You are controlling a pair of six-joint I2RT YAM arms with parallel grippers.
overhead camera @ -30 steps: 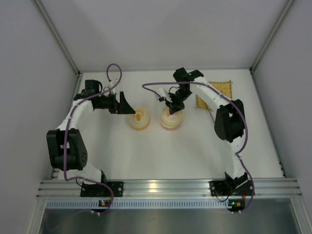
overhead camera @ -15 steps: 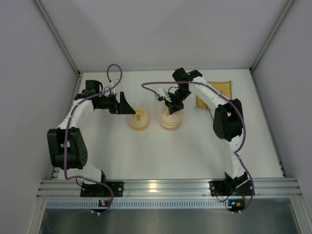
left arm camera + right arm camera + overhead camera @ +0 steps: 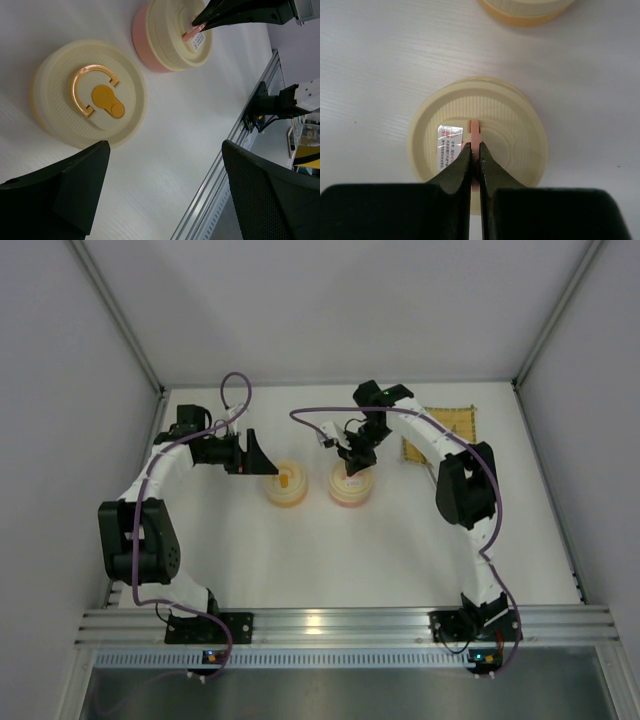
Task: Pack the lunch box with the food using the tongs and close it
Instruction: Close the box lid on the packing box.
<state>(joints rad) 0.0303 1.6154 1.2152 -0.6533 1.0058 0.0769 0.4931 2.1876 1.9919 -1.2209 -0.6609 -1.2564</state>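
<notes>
The right tool [image 3: 475, 155] is clenched on the thin handle [image 3: 475, 131] standing up from the lid of the pink box [image 3: 510, 145], a pinch that looks meant to lift the lid off so packing can start. The box sits lidded mid-tabletop [image 3: 400, 560], just at 3 o'clock of the yellow box [image 3: 283, 485], the two close but apart. The yellow box is lidded as well, its orange handle [image 3: 82, 85] folded flat.

The left tool [image 3: 262, 455] hangs released, jaws wide, at about 10 o'clock of the yellow box and touching nothing; from there it seems ready to steady or open that box. A mat [image 3: 455, 425] lies at 2 o'clock of the pink box, partly behind the right arm.

Neither the food nor the tongs can be made out in any view; whatever lies on the mat is too small to tell. With both lids on, packing appears not yet begun.
</notes>
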